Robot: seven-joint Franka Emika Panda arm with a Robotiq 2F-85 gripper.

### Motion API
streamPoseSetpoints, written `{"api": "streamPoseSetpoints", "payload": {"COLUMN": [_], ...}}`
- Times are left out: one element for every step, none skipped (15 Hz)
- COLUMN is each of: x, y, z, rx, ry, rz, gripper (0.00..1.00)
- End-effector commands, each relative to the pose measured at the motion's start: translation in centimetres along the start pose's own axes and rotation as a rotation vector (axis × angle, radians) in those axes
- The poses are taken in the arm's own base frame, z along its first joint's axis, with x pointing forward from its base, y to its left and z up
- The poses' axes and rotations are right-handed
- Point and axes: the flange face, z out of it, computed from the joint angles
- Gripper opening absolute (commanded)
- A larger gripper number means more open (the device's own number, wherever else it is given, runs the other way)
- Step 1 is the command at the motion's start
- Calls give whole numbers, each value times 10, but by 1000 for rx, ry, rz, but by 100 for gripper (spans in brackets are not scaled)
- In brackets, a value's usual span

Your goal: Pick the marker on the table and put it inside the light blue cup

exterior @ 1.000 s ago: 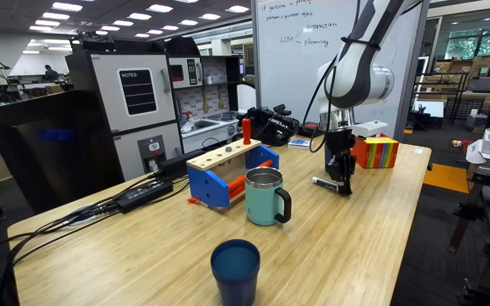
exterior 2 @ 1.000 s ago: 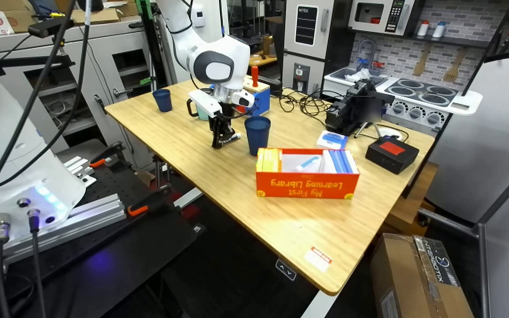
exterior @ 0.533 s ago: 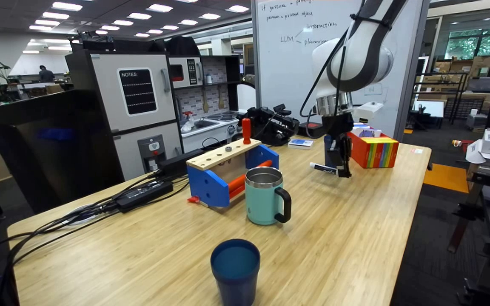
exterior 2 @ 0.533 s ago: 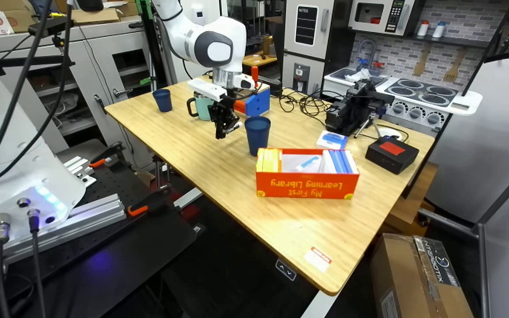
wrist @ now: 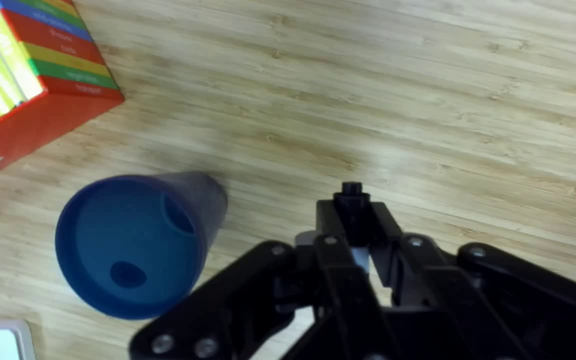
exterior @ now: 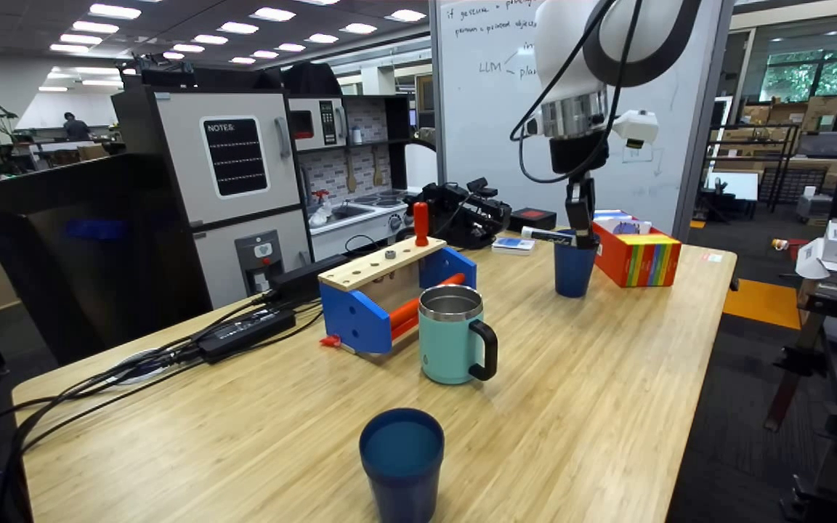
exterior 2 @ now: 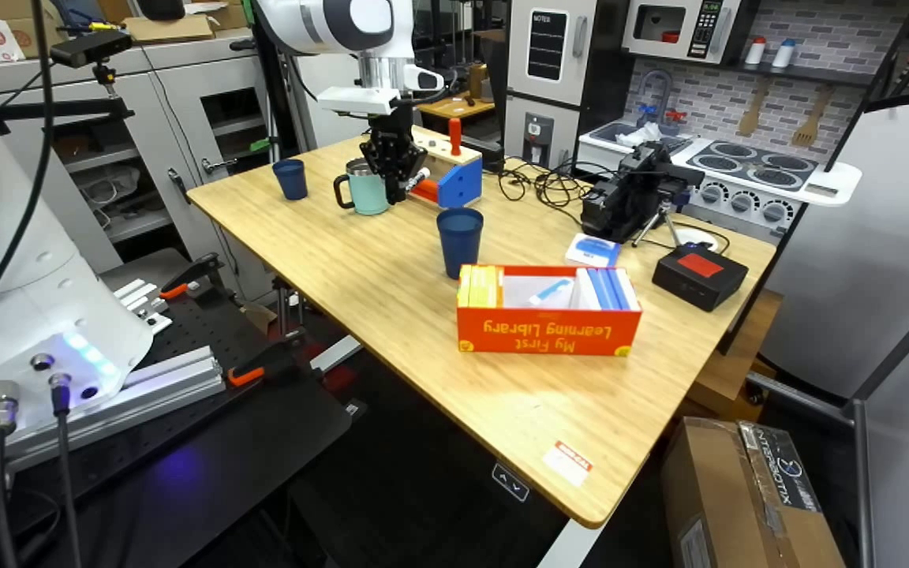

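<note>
The Robotiq gripper (wrist: 356, 219) clenches the marker (exterior: 548, 236) in midair, well apart from the turquoise handled mug (exterior: 450, 343), the presumed target. In an exterior view the marker projects sideways, nearly level; lowered over the mug without tilting, it may strike the mug's rim and twist loose. A low sweep could topple the nearby navy tumbler (wrist: 135, 240).

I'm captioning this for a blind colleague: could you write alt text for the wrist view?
A black end effector grips a marker above a wooden table. At picture left stands a dark blue cup, its open top facing the camera; a striped red box is partly visible at upper left.
</note>
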Motion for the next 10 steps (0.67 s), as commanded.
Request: {"api": "streamPoseSetpoints", "payload": {"x": [-11,-12,-14,-17,-18,-20,-21,-22,-23,-23], "y": [-24,-33,-42,-51,-60,-66,-72,-77,-80,-78], "z": [-29,-38,-45,-54,-60,-66,-71,-76,-78,-80], "rx": [-72,-97,-126,-153,-179,-196,-210,-220,-233,-232], "ry": [18,25,31,30,26,25,22,18,20,28], "rz": [-185,-237,-288,-338,-389,-433,-489,-542,-589,-591], "gripper": [5,5,5,5,5,5,5,5,5,5]}}
